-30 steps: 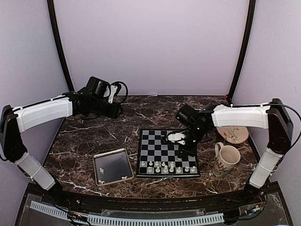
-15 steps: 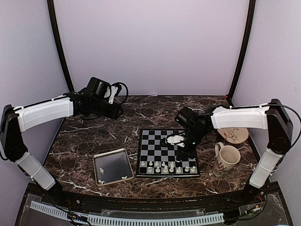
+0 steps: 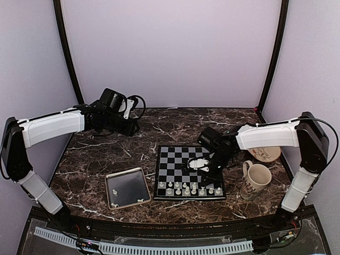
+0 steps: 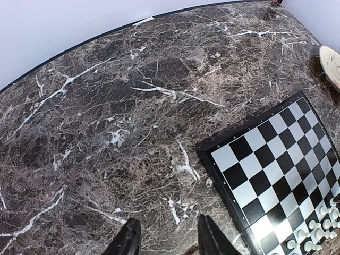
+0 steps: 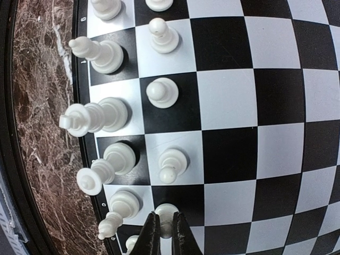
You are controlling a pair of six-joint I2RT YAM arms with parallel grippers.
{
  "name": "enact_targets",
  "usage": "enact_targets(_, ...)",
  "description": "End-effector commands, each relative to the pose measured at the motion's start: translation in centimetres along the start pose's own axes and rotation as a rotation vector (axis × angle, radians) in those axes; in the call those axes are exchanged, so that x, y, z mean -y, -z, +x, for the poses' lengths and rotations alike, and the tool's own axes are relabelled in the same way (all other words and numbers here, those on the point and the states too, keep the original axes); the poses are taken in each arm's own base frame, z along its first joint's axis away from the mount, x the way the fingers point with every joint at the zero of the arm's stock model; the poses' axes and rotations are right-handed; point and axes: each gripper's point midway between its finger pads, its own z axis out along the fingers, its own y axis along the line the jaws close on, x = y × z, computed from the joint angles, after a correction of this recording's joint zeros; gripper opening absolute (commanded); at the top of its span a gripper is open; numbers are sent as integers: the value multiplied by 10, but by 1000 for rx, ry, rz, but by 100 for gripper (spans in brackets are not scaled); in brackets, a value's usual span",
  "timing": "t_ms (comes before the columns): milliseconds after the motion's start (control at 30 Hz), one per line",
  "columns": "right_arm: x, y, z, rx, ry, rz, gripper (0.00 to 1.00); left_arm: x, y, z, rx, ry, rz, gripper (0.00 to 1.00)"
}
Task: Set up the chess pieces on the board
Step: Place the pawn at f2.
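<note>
The board [image 3: 175,158] lies flat just toward 3 o'clock from the middle of the table [image 3: 101,154], its 6 o'clock edge near the table's front lip. The chess pieces [image 3: 186,188] stand in two rows along that edge, and the open squares run toward 12 o'clock. The right gripper [image 5: 166,219] hangs over the board's 4 o'clock part, its fingers pinched on a white piece [image 5: 166,210] in the second row, with a neighbour in that row only on its left. A tray [image 3: 123,172] sits just beside the board's 9 o'clock edge, a narrow gap between them, with a few small pieces on it. A mug [image 3: 256,179] stands near the 4 o'clock corner and a saucer [image 3: 264,153] at 2 o'clock. The left gripper [image 4: 167,236] hovers over bare marble at 10 o'clock, well apart from the board, its fingers spread around nothing.
</note>
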Motion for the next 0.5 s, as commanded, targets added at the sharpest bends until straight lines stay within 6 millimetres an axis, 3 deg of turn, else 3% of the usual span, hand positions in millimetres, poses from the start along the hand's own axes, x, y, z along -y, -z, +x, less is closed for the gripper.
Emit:
enact_targets(0, 3, -3, -3, 1, 9, 29, 7, 0, 6, -9, 14, -7, 6, 39)
enact_targets(467, 5, -4, -5, -1, 6, 40, 15, 2, 5, -9, 10, -6, 15, 39)
